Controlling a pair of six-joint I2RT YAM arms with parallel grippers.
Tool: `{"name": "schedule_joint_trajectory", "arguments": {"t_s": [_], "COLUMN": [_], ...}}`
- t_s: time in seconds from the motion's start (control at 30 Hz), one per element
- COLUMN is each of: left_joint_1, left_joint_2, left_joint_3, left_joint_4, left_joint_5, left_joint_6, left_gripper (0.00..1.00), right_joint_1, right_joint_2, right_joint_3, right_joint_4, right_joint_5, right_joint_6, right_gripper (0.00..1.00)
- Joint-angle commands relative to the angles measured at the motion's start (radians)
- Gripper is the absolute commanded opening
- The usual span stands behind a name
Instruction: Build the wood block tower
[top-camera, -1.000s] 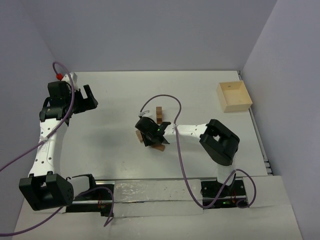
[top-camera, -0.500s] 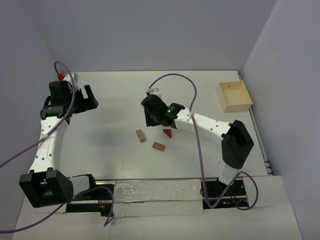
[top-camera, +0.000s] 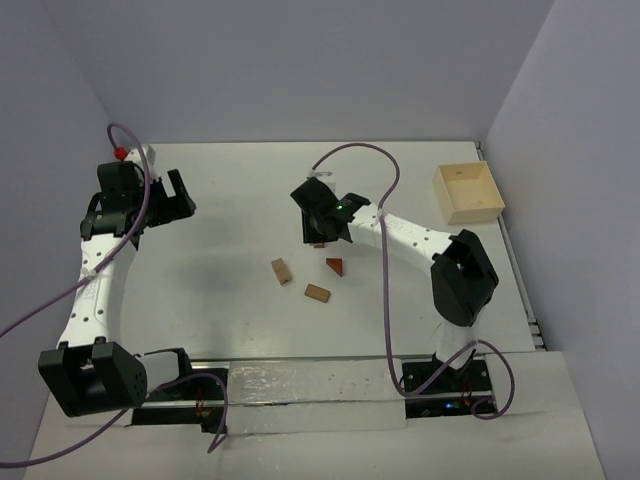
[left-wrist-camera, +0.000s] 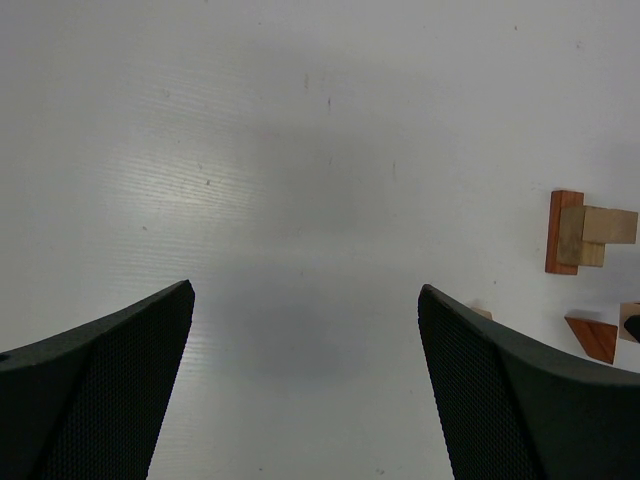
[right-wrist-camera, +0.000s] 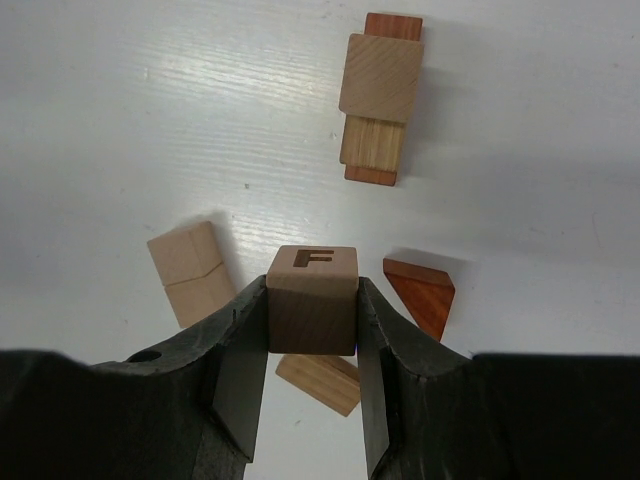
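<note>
My right gripper (top-camera: 318, 222) (right-wrist-camera: 312, 288) is shut on a brown cube marked F (right-wrist-camera: 313, 262) and holds it above the table. In the right wrist view the wood block tower (right-wrist-camera: 378, 95), a reddish bar with tan blocks on it, stands just beyond the cube. In the top view my gripper mostly hides it. It also shows in the left wrist view (left-wrist-camera: 585, 232). A tan block (top-camera: 281, 271) (right-wrist-camera: 192, 272), a red wedge (top-camera: 335, 266) (right-wrist-camera: 422, 293) and a tan bar (top-camera: 317, 293) (right-wrist-camera: 320, 382) lie loose nearby. My left gripper (top-camera: 170, 195) (left-wrist-camera: 305, 290) is open and empty at the far left.
A pale wooden square box (top-camera: 467, 193) stands at the back right by the wall. Walls close the table (top-camera: 230, 200) at the back and on both sides. The right arm's purple cable (top-camera: 350, 152) loops above the tower area.
My right gripper has risen from among the loose blocks with the F cube and moved back over the tower. The left arm has not moved.
</note>
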Motion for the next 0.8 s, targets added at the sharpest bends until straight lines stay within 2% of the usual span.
{"name": "schedule_joint_trajectory", "arguments": {"t_s": [0.0, 0.77], "left_joint_1": [0.008, 0.009], "left_joint_2": [-0.033, -0.020], "left_joint_3": [0.003, -0.003], "left_joint_4": [0.059, 0.066], "left_joint_5": [-0.010, 0.002], "left_joint_6": [0.011, 0.006], "left_gripper": [0.99, 0.99], "right_joint_1": [-0.021, -0.065], "right_joint_2": [0.048, 0.143], "right_joint_3": [0.059, 0.078], "right_joint_4": [-0.001, 0.053], "right_joint_5": [0.031, 0.005], "right_joint_6": [0.020, 0.000], "right_gripper": [0.00, 0.00]}}
